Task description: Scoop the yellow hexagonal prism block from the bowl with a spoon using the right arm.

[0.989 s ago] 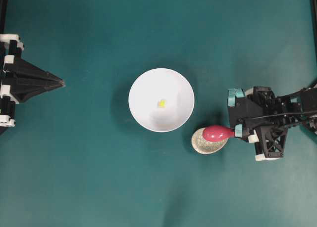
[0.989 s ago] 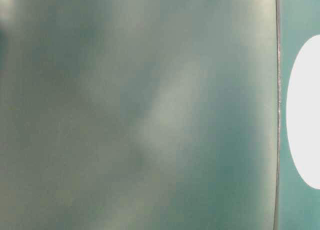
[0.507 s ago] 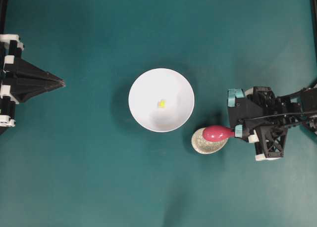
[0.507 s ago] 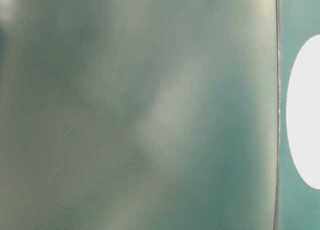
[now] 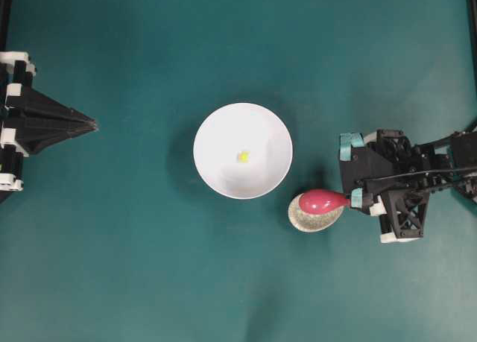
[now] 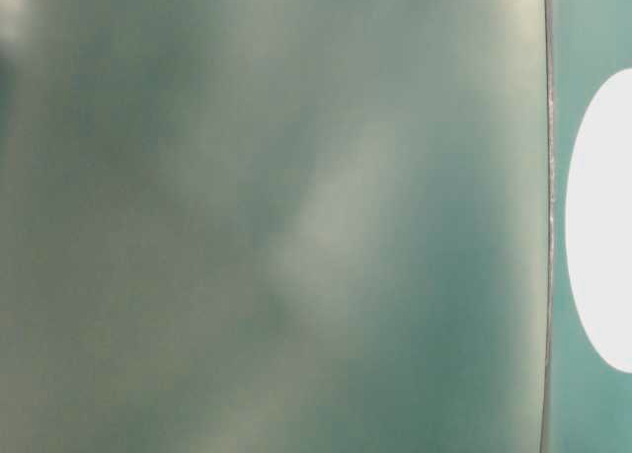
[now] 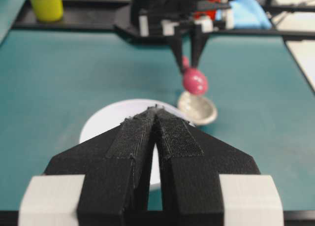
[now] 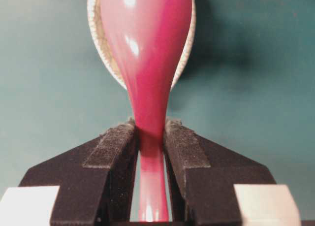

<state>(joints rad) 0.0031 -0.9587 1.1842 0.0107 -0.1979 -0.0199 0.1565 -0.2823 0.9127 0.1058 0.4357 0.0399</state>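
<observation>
**Two arms, one spoon: handle pinched, block waiting in the bowl**

Far left: black pointed left gripper [image 5: 88, 124] parked well clear of the work, pads pressed together on nothing, presumably idle because the task belongs to the other arm. Centre: large round plain white bowl [image 5: 216, 174] on the teal table [image 5: 149, 267], with the tiny bright yellow hexagonal prism block [image 5: 243, 156] lying loose near the middle of its floor. Just right of the bowl: small speckled beige oval spoon rest [image 5: 304, 221], with the scoop of the glossy pink-red soup spoon [image 5: 319, 201] over it. Further right: black frame right gripper [image 5: 355, 199] clamped on the spoon's thin handle, scoop pointing towards the bowl, probably so a short carry brings it over the rim.

Hard to judge from overhead whether the scoop touches the rest or hangs above it. Table-level view almost wholly blurred; only a white edge of the bowl legible. Block's hexagonal faces too small to resolve.
</observation>
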